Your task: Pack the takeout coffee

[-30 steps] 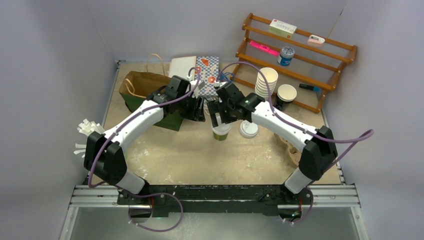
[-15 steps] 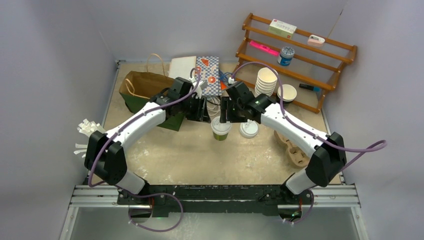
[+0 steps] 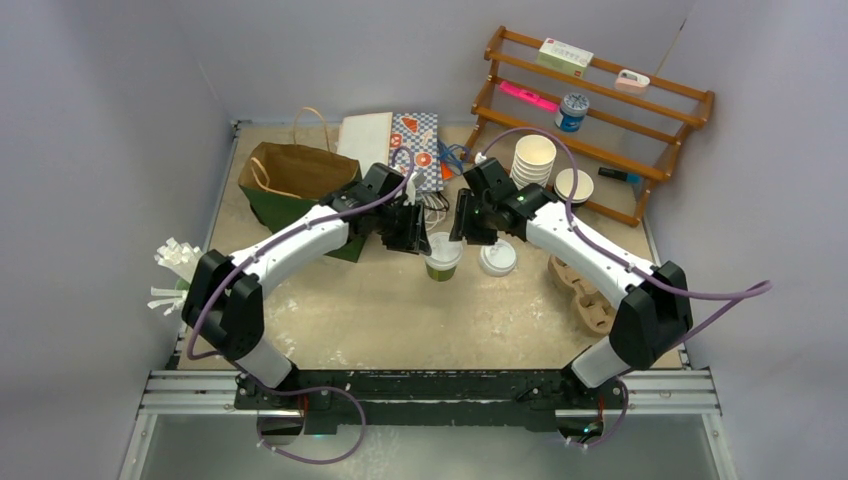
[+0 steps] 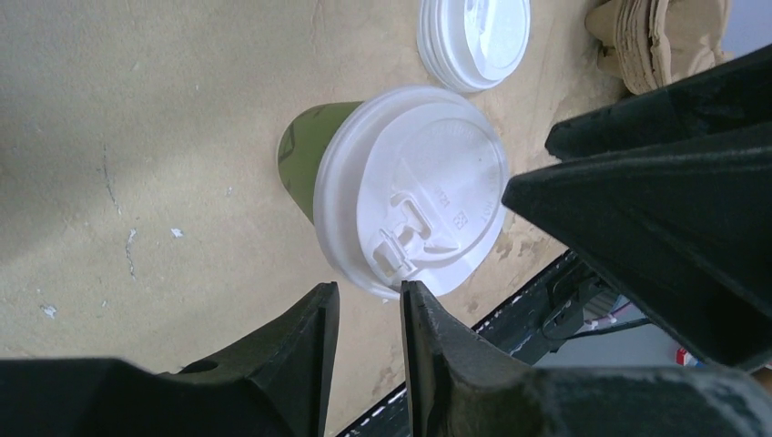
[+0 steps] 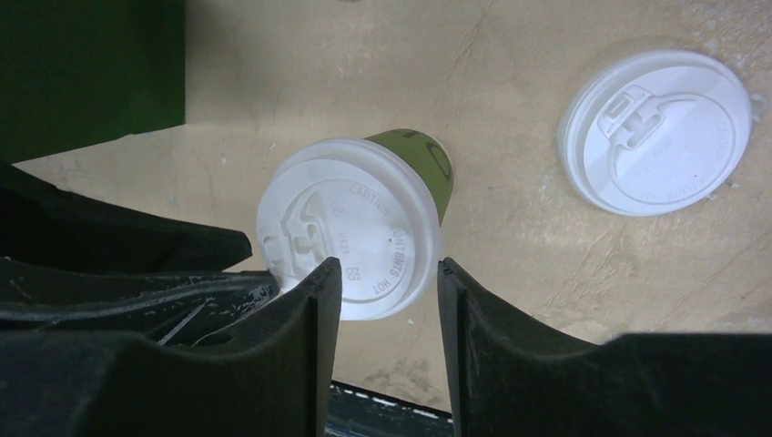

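Note:
The takeout coffee [image 3: 441, 257], an olive-green cup with a white lid, stands upright mid-table. My left gripper [image 3: 414, 233] hovers just to its left. In the left wrist view the lid [image 4: 410, 187] lies beyond my left gripper [image 4: 369, 287], whose jaws stand a narrow gap apart, open, with nothing between them. My right gripper [image 3: 462, 222] hangs at the cup's far right side. In the right wrist view my right gripper [image 5: 389, 266] stands open over the near rim of the lid [image 5: 350, 237] without gripping it.
Loose white lids [image 3: 497, 258] lie right of the cup. A green paper bag, brown inside, sits at the back left. Behind stand a patterned box [image 3: 415, 150], stacked white cups [image 3: 533, 160] and a wooden rack [image 3: 600, 90]. A cardboard cup carrier [image 3: 585, 295] lies at the right.
The right gripper has narrowed its jaws and shifted slightly to the right. The left gripper has moved right, closer to the cup, and narrowed slightly.

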{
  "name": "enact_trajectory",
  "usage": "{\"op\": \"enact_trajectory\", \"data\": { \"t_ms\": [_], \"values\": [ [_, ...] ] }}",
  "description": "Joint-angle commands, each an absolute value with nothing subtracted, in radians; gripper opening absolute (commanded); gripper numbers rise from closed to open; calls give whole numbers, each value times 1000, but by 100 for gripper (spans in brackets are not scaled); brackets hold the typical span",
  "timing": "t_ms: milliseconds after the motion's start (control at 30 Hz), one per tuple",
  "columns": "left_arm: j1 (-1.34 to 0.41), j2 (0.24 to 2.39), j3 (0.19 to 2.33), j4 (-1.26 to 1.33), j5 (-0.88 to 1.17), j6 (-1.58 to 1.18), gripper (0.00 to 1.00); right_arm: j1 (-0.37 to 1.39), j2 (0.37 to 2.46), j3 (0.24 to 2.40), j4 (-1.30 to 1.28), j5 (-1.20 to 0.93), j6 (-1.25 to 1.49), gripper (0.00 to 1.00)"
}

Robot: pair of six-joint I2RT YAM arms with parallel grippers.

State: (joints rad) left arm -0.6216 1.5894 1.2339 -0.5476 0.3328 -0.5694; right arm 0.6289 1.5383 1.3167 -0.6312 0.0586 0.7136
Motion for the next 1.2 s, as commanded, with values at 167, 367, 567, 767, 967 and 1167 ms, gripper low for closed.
{"op": "enact_trajectory", "data": {
  "t_ms": [167, 367, 567, 767, 967, 1167],
  "values": [
    [-618, 1604, 1317, -536, 301, -582, 31, 628, 1557, 1301, -641, 21, 763, 40],
    [-616, 1614, 1335, -533, 288, -573, 27, 628, 1562, 1301, -667, 46, 774, 36],
    [-616, 1639, 1360, -532, 291, -556, 27, 628, 1559, 1293, -664, 34, 781, 32],
    [-615, 1656, 1364, -533, 302, -550, 26, 627, 1561, 1289, -660, 24, 782, 31],
    [-615, 1660, 1359, -531, 306, -545, 25, 627, 1563, 1280, -656, 14, 786, 31],
    [-615, 1661, 1350, -531, 313, -546, 23, 627, 1568, 1272, -652, 2, 787, 31]
  ]
}}
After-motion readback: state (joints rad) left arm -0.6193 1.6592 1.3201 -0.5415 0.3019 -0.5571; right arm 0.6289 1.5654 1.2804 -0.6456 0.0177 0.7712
